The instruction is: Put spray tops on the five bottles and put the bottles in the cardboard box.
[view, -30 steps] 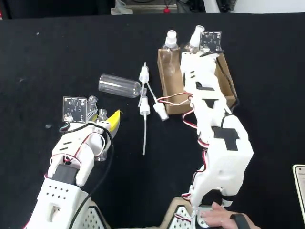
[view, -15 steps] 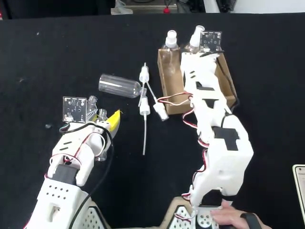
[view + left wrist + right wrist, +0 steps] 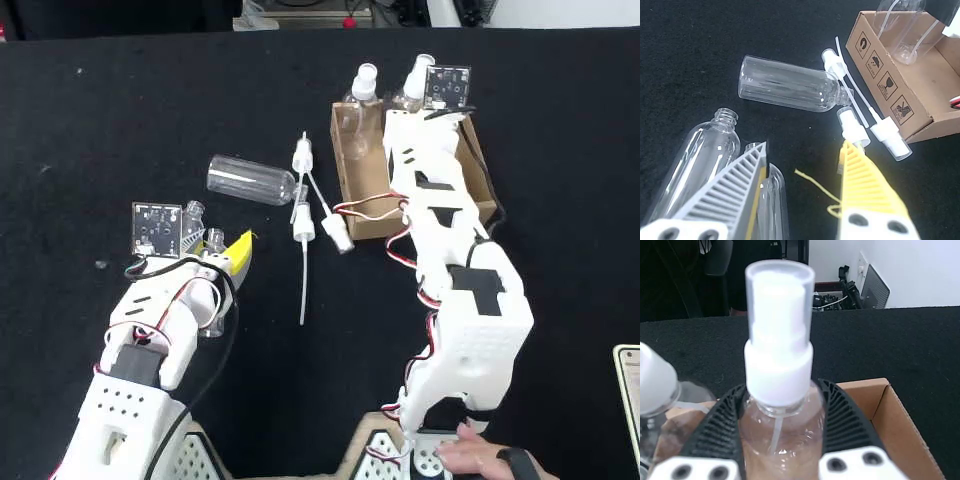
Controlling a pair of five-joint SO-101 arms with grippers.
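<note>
The right arm (image 3: pixel 440 230) hides much of the cardboard box (image 3: pixel 362 195); the clasped bottle's (image 3: pixel 777 430) lower body runs off the view's edge.

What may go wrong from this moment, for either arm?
1. The right claw grips a capped clear plastic bottle close to another capped bottle in the brown cardboard box. Releasing it may knock that neighbour over.
2. The open left claw hangs over uncapped bottles lying on the black table. Being round, they may roll away when pinched.
</note>
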